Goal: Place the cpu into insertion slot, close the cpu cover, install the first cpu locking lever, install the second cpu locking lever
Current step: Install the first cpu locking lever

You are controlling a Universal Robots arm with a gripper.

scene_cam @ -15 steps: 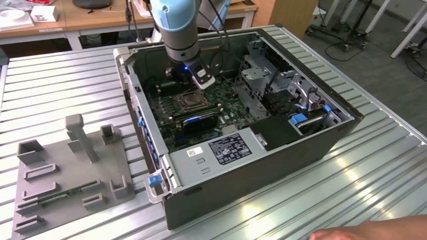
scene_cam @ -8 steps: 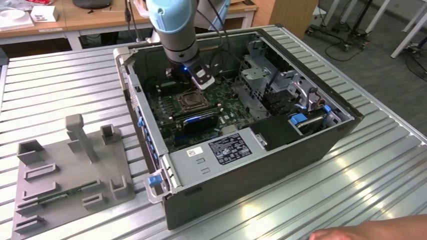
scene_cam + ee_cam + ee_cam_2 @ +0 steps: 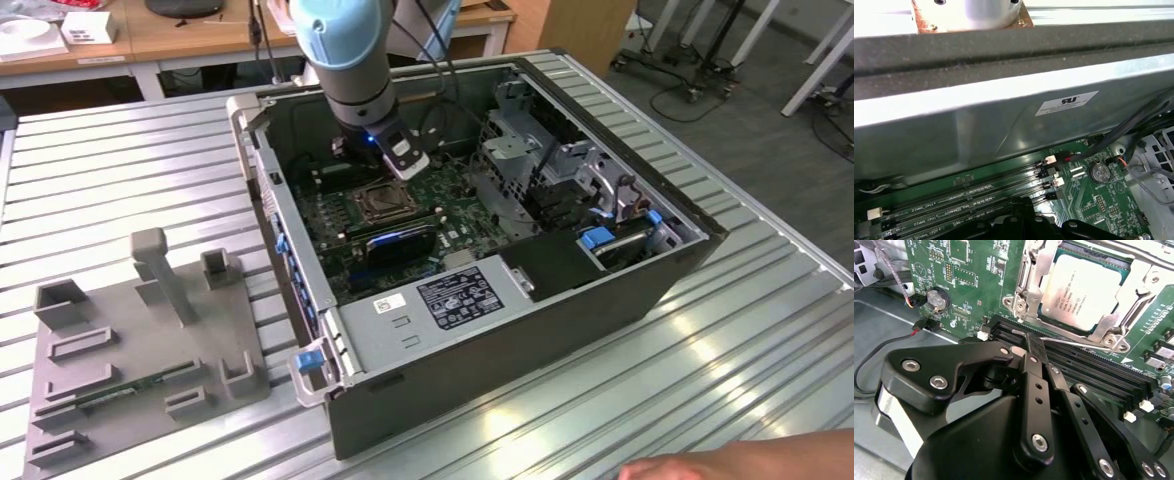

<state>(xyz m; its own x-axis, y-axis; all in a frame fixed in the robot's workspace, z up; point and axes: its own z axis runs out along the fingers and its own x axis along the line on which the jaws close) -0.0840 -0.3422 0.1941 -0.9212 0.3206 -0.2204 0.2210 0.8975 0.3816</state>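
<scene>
Black tool (image 3: 1026, 347) pinched together, empty, over memory slots (image 3: 1089, 370) beside cpu (image 3: 1081, 290).

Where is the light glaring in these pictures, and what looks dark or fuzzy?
In the exterior view, glare streaks the ribbed metal table, while the computer case front is dark. In the second wrist view, the cpu top shines softly and the black claw looms close. In the first wrist view, the case wall looks hazy with pale reflections.

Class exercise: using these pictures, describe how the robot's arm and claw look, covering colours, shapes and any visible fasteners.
The arm has a light blue cover above a dark grey cylindrical wrist with a white block near its tip. The claw is matt black, built of flat angular links joined by silver screws.
</scene>
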